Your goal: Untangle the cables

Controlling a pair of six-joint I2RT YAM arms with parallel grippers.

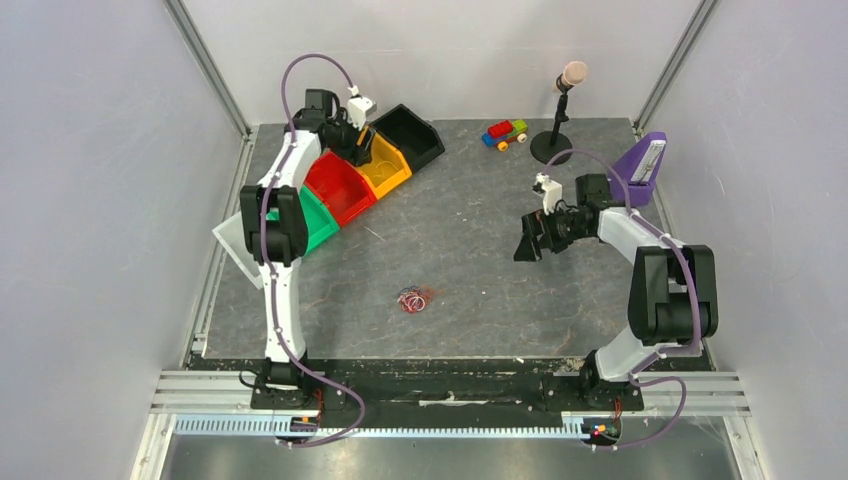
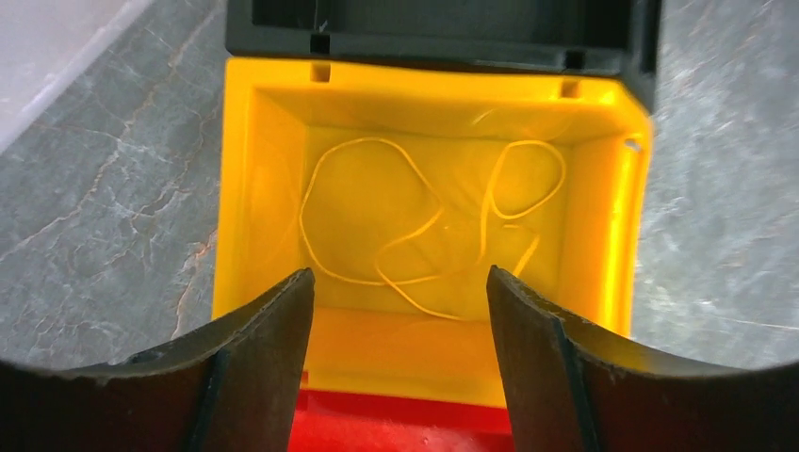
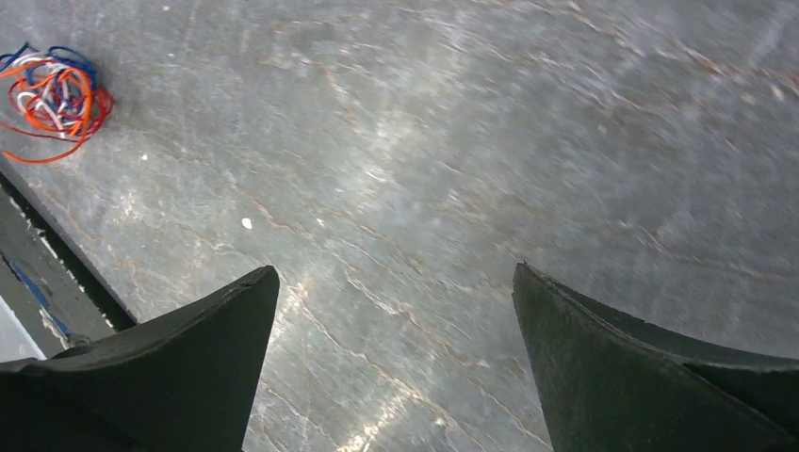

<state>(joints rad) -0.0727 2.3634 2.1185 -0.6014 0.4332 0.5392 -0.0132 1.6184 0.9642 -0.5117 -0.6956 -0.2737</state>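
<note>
Top view: the tangle (image 1: pixel 413 299) of cables lies on the tabletop (image 1: pixel 470 200) at roughly 6 o'clock from its centre, toward the near edge and between the two arm bases. Red, orange, blue and white strands are made out in it, packed into one small knot. It is touched by neither claw.

Left claw (image 2: pixel 398 282): it is held over the yellow bin (image 2: pixel 603 235) at about 10 o'clock on the tabletop. The jaws are seen parted to about half the bin's width, and nothing is gripped between them. One yellow cable (image 2: pixel 424 226) is seen lying loose in curls on the bin floor, apart from the fingers. In the wrist view a black bin (image 2: pixel 443 28) adjoins the yellow one at 12 o'clock and a red bin (image 2: pixel 396 424) at 6 o'clock. From above, a white bin (image 1: pixel 318 225) closes the row at its near-left end.

Right claw (image 3: pixel 396 273): it is held above bare tabletop at about 3 o'clock, jaws spread wide — nothing is held. In its wrist view the tangle appears at 10 o'clock, well apart from both fingers.

Other items noted along the far edge: a toy car (image 1: pixel 505 132) at 12 o'clock and a mic stand (image 1: pixel 553 140) just to its right — both well clear of the cables.
</note>
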